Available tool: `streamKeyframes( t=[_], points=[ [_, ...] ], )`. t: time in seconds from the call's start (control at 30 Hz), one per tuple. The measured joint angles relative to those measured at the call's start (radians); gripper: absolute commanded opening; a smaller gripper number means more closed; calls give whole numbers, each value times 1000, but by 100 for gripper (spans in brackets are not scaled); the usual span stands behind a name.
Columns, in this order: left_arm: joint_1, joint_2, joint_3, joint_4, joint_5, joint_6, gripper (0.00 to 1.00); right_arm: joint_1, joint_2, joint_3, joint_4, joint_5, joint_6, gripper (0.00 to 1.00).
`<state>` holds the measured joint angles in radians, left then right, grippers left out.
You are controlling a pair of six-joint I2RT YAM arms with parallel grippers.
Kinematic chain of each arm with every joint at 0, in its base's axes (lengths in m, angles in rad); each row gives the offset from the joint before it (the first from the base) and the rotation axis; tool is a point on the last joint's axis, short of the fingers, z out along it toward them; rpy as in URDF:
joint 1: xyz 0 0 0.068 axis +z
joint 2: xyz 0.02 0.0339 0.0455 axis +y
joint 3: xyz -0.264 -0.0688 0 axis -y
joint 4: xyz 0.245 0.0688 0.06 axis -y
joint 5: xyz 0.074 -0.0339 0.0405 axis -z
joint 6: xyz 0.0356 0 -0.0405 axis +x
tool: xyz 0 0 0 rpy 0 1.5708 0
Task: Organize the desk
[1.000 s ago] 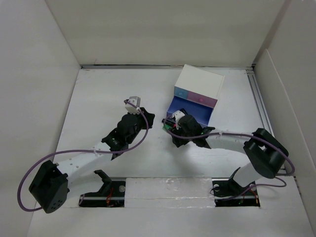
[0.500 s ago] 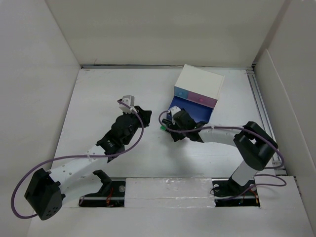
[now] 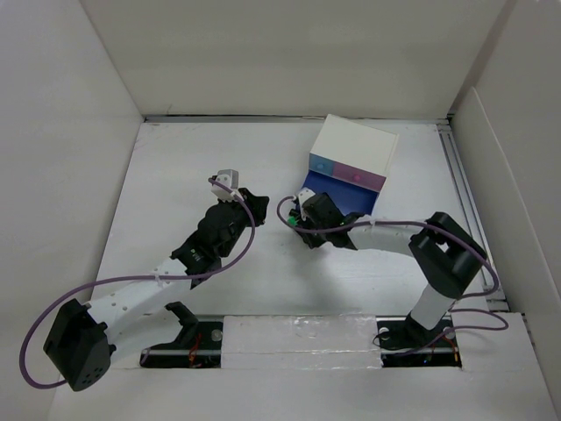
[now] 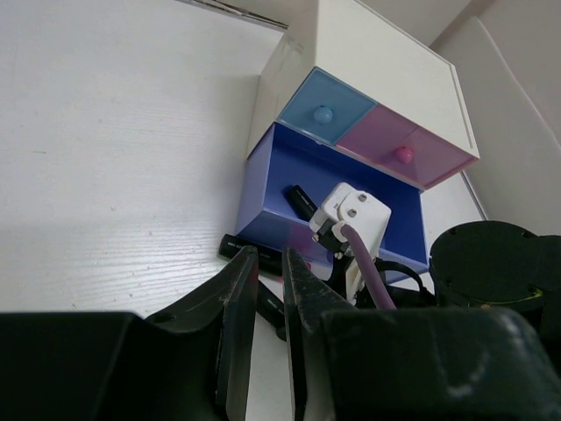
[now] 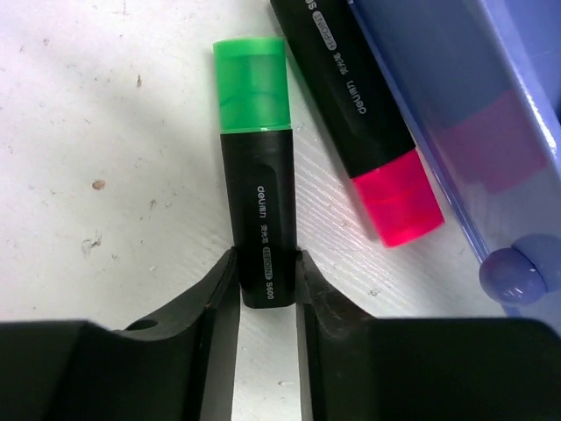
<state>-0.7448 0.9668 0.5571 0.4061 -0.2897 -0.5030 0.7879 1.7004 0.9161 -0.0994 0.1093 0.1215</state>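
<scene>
The white desk (image 3: 175, 175) holds a small white box (image 3: 355, 149) with blue and pink drawers; its lower blue drawer (image 3: 337, 195) is pulled open. My right gripper (image 5: 266, 281) is shut on the butt end of a black highlighter with a green cap (image 5: 254, 184), which lies on the desk just left of the drawer (image 5: 456, 79). A black highlighter with a pink cap (image 5: 368, 149) lies beside it, against the drawer front. My left gripper (image 4: 270, 259) is shut and empty, hovering left of the box (image 4: 368, 70).
A dark item (image 4: 300, 200) lies inside the open blue drawer (image 4: 289, 175). White panels wall the desk on three sides. The right wrist's white camera and purple cable (image 4: 355, 215) sit close in front of my left gripper.
My right gripper has moved left along the drawer front onto the green-capped highlighter. My left gripper shifted slightly up and left, then held still.
</scene>
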Motion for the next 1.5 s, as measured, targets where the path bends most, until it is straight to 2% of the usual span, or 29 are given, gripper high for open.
streamKeyframes(
  t=[0.17,0.4,0.57,0.67,0.77,0.8,0.9,0.97,1.03,1.07,1.1,1.13,1.2,1.23,1.3,1.33,1.37,1.5],
  points=[
    [0,0,0,0,0,0,13,19,-69,-51,-10,-5,10,8],
    [0,0,0,0,-2,0,13,42,-329,-60,-50,11,-2,10],
    [0,1,0,0,2,0,13,-47,-390,-10,-58,55,-45,10],
    [0,2,0,-1,2,0,13,-135,-366,11,-61,87,-67,25],
    [0,2,0,0,2,0,13,-200,-323,33,-79,142,-73,34],
    [0,2,0,0,2,0,13,-212,-310,40,-84,163,-73,45],
    [0,2,0,0,3,0,13,-219,-285,61,-100,196,-67,58],
    [0,2,0,0,3,0,13,-205,-286,65,-99,198,-66,58],
    [0,2,0,0,3,0,13,-179,-292,65,-96,192,-64,51],
    [0,2,0,0,3,0,13,-164,-295,63,-91,184,-63,44],
    [0,2,0,0,2,0,13,-147,-301,55,-80,170,-62,30],
    [0,2,0,0,2,0,13,-134,-307,43,-68,159,-61,19],
    [0,2,0,0,2,0,13,-108,-321,5,-38,113,-53,4],
    [0,2,0,0,2,0,13,-97,-323,-16,-20,90,-50,1],
    [0,2,0,0,2,0,13,-84,-310,-54,-5,50,-43,1],
    [0,2,0,0,2,0,13,-83,-296,-60,-5,41,-41,5],
    [0,2,0,0,2,0,13,-81,-277,-61,-5,35,-39,14],
    [0,2,0,0,2,0,13,-66,-177,-53,0,22,-45,36]
  ],
)
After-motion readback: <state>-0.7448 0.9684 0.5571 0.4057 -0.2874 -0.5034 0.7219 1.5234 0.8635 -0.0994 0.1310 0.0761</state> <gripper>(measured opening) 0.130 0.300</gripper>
